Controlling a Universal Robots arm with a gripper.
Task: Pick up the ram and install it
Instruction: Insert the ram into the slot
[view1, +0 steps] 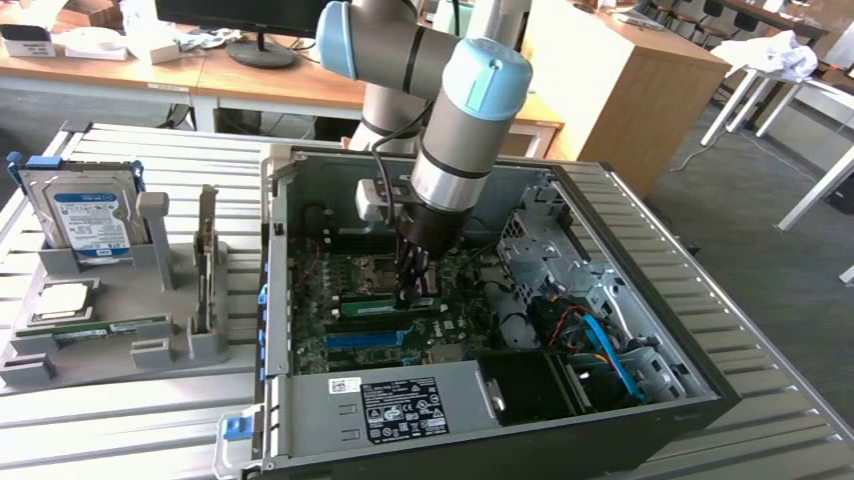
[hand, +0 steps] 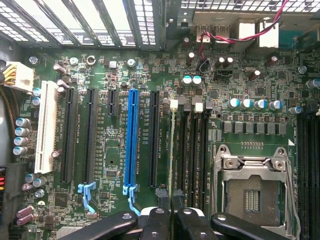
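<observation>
Ram (view1: 384, 306), held: we noted the gripper (hand: 172, 201) pinching it, long axis parallel with memory slots (hand: 192, 150) directly below

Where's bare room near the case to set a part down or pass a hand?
Bare table slats between the grey holder and the near edge, and beyond the holder toward the desk. Crowded inside the case, where the gripper holds the ram over the motherboard.
</observation>
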